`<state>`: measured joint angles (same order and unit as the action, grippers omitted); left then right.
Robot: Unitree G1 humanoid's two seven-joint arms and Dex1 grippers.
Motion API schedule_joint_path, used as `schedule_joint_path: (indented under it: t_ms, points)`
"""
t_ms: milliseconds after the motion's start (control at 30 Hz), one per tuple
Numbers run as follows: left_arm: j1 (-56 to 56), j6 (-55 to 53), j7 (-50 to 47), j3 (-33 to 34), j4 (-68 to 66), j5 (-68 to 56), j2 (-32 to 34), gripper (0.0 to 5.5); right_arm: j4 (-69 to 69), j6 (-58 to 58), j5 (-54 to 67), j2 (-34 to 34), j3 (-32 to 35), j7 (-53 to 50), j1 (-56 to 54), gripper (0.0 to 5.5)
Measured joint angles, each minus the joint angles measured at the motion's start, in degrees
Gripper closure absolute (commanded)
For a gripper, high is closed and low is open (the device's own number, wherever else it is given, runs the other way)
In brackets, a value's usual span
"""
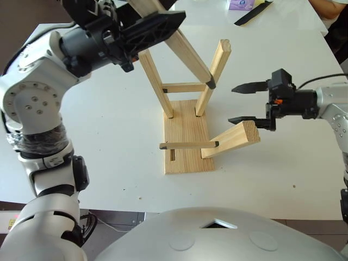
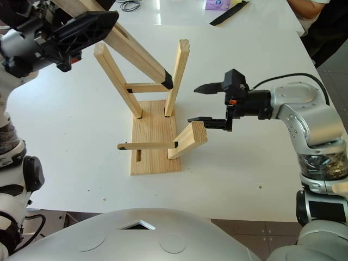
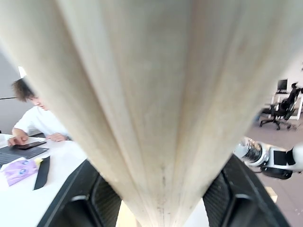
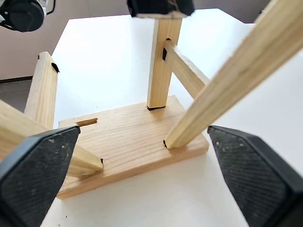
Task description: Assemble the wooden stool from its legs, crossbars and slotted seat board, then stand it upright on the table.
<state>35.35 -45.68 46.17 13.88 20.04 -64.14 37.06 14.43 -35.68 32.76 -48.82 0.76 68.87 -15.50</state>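
Right end effector (image 1: pixel 247 103), fingers apart, sat beside the upper end of the tilted leg (image 1: pixel 231 140), whose long axis rose from the seat board (image 1: pixel 185 125) at the surface's centre toward its right edge. Left end effector (image 1: pixel 155 24) clamped another leg (image 1: pixel 190 57).

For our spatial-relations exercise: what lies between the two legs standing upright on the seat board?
A wooden crossbar joins the two upright legs partway up, above the seat board; the left eye view shows it.

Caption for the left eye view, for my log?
Left pincer holds a raised leg over the seat board; open right pincer sits beside a tilted leg.
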Motion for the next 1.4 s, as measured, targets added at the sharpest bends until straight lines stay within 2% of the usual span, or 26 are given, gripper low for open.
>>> schedule_joint_path:
  t_ms: [300,500,667,1067,1400]
  points:
    - [-7.49,-1.97,4.08,9.28,8.00,-0.58,12.88,3.45,5.76,0.14,0.98,-1.49,9.80,-3.16,16.54,0.55]
    - [-18.74,3.12,11.00,12.98,11.09,3.96,15.22,3.45,9.92,0.04,0.99,-1.47,13.50,-4.89,25.11,0.55]
    - [-25.77,12.64,13.33,12.88,8.78,12.28,12.45,3.45,11.91,0.28,0.92,-0.95,14.45,-6.72,28.58,0.55]
    - [-50.04,25.84,25.89,13.38,10.92,14.79,3.76,3.45,12.64,1.33,0.87,-3.62,15.44,-4.72,30.52,0.55]
    - [-55.69,32.26,22.46,8.99,15.48,17.06,-3.09,3.45,9.44,2.71,0.40,-6.17,14.52,-1.31,28.23,0.55]
